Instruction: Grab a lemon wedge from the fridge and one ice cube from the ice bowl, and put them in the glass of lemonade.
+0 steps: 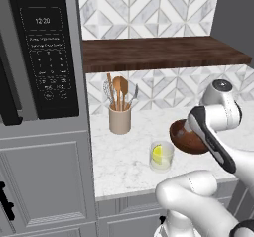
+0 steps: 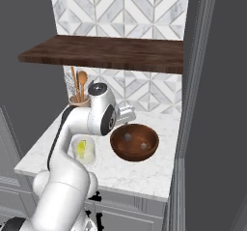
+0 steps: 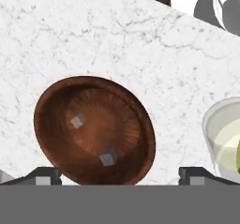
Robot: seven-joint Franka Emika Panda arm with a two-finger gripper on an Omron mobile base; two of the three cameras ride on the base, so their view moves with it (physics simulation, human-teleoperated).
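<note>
The dark brown ice bowl (image 3: pixel 93 129) rests on the white marble counter (image 1: pixel 129 156) with two ice cubes (image 3: pixel 77 121) (image 3: pixel 108 159) in it. My gripper (image 3: pixel 121 175) hangs open just above the bowl's near rim, its fingertips (image 3: pixel 47 174) spread wide with nothing between them. From the right base view the hand (image 2: pixel 126 114) sits over the back edge of the ice bowl (image 2: pixel 135 142). To the bowl's left stands the glass of lemonade (image 1: pixel 161 155) (image 2: pixel 84 150), with a yellow-green lemon wedge (image 1: pixel 157 153) (image 2: pixel 82 149) inside. The dark grey fridge (image 2: pixel 217 90) rises at the right.
A beige utensil crock (image 1: pixel 120 119) with wooden spoons stands at the back of the counter. A dark wooden shelf (image 1: pixel 158 52) overhangs the counter above my arm. A black oven panel (image 1: pixel 47 57) and light grey cabinets (image 1: pixel 44 181) wall in the left side.
</note>
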